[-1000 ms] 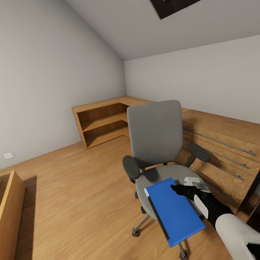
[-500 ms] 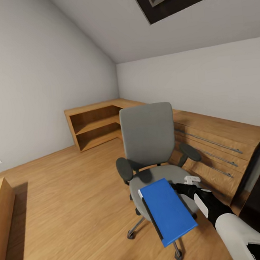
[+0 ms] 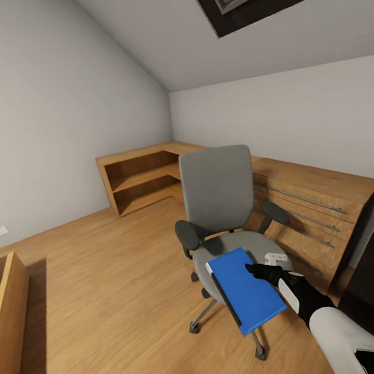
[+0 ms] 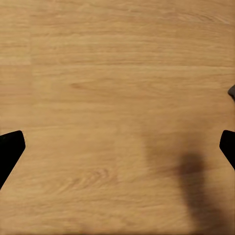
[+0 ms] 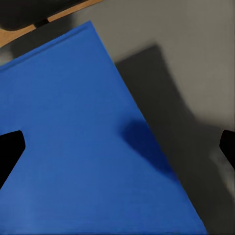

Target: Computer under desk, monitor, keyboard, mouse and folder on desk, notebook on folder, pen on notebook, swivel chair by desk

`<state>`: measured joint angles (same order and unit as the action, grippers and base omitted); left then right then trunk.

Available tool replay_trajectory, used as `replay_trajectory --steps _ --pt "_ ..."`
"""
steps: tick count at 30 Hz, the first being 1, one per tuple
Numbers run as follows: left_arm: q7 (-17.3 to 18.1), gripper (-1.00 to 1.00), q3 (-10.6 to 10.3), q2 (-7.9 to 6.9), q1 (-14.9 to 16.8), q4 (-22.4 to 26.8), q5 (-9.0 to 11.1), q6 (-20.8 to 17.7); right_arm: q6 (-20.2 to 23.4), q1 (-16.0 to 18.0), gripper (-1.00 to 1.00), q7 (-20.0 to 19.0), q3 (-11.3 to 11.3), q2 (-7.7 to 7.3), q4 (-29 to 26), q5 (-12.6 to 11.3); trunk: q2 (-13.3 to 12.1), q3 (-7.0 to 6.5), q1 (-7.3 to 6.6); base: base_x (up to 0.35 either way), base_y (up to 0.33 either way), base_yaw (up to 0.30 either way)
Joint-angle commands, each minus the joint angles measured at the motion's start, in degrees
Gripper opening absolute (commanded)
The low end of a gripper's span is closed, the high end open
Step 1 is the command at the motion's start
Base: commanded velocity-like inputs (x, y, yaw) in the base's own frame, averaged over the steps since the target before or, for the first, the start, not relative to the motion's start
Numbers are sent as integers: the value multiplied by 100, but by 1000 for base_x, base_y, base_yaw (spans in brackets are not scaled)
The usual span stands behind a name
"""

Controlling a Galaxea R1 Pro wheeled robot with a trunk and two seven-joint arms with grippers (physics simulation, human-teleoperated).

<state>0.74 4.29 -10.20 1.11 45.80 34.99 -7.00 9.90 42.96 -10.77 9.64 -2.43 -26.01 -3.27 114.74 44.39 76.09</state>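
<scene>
So the flat bright blue rectangular folder with the dark spine (image 3: 244,290) lies on the seat of the grey padded swivel chair with black armrests and a chrome star base (image 3: 219,195), with its near end sticking out past the front edge of the seat. The right gripper (image 3: 257,271) is at the folder's right edge, black fingertips just about at the blue cover. In the right wrist view the folder (image 5: 83,147) lies right below the gripper, with the grey seat cushion beside it, and the two dark finger tips sit far out at the sides, so the jaws are spread wide and not clamping anything. The left gripper (image 4: 117,147) hangs over bare light wooden floor (image 4: 117,73), jaws wide apart too, nothing between them. Behind the chair there's a low light wooden shelf unit (image 3: 143,177) in the corner, running into a wooden drawer unit with long metal handles (image 3: 320,203) along the right wall.
</scene>
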Motion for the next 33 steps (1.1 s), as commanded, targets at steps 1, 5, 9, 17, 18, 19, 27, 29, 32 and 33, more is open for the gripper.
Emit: replay_trajectory --steps 1,5,9,17,18,19,27,29,32,33 --pt "9 100 10 1 0 8 54 -38 39 2 100 -31 30 1 -9 -34 3 6 -1 -36 32 -1" --pt "6 100 10 1 -1 8 52 -38 39 2 100 -31 35 -2 -9 -34 3 6 -1 -16 14 0" --pt "7 100 9 1 0 8 52 -38 39 2 100 -31 37 -9 -9 -34 3 6 -1 -3 3 0" --pt "5 100 3 1 1 8 51 -38 40 2 100 -31 38 -12 -9 -33 3 5 -1 0 0 -1" --pt "5 100 4 1 -1 8 51 -38 42 2 100 -31 38 -12 -9 -33 3 5 -1 0 0 -17" --pt "7 100 3 1 0 8 51 -38 43 2 100 -31 38 -12 -9 -33 3 3 -1 0 0 -38" --pt "9 100 2 1 2 8 51 -38 52 2 100 -31 150 -9 -9 -39 3 -37 -1 0 0 -128" --pt "10 100 1 1 1 8 51 -38 54 2 100 -31 201 -11 -9 -39 3 -50 -1 0 0 -183" --pt "12 100 1 1 -1 8 51 -38 55 2 100 -31 231 -11 -9 -41 3 -70 -1 0 0 -189" --pt "12 100 1 1 -2 8 51 -38 55 2 100 -31 238 -10 -9 -41 3 -77 -1 0 0 -191"
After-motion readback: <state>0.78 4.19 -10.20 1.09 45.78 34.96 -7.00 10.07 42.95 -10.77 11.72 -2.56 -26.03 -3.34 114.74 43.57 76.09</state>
